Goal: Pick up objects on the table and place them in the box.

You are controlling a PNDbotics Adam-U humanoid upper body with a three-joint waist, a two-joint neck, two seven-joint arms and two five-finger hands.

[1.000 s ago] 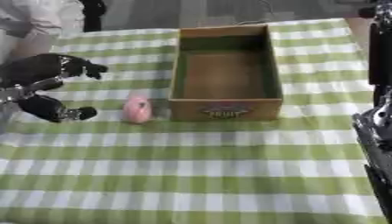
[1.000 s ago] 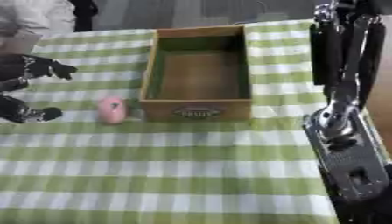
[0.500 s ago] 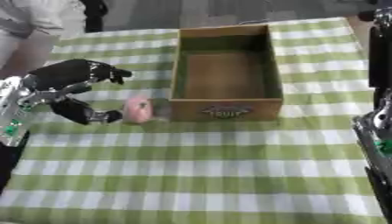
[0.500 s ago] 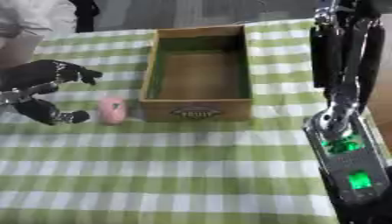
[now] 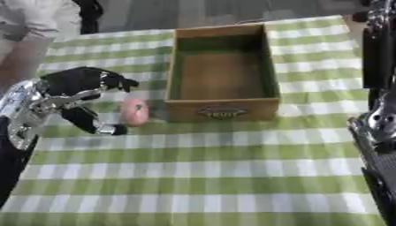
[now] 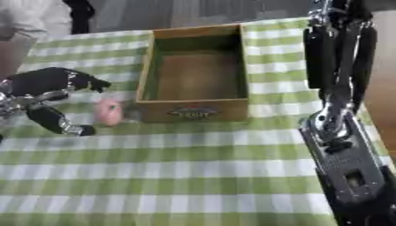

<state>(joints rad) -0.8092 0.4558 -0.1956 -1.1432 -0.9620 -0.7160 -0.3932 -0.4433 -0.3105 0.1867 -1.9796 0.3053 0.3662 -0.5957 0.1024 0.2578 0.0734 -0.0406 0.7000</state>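
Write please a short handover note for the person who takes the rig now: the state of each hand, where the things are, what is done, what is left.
Left hand: open, fingers spread, just left of the pink object, not holding it.
Right hand: raised above the table at the right side.
Pink object: on the checked tablecloth, close to the front left corner of the wooden box.
Box: nothing inside it.
Done: nothing placed yet.
Left: grasp the pink object, lift it, put it in the box.
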